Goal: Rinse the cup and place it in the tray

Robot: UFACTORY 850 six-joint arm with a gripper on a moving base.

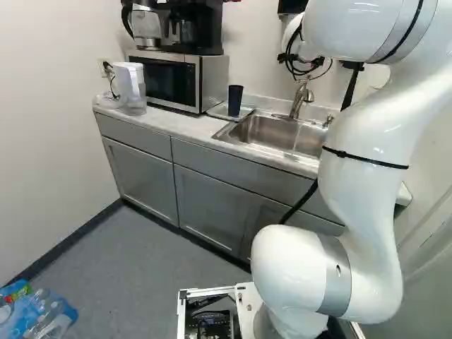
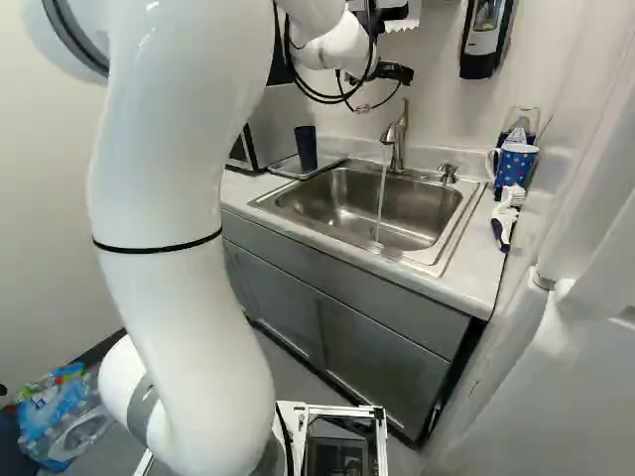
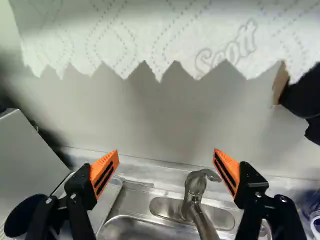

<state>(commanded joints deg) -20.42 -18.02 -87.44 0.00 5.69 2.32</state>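
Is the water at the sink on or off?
On. In the right base view, a thin stream of water runs down from the faucet into the metal sink.

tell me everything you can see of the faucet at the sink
The faucet is silver, metal-looking and shiny, standing upright behind the basin of the sink on a rounded, elongated base plate. Its spout bends forward over the basin, with a small lever on top. It is running: a thin stream of water falls into the basin. The open hand is not touching it.
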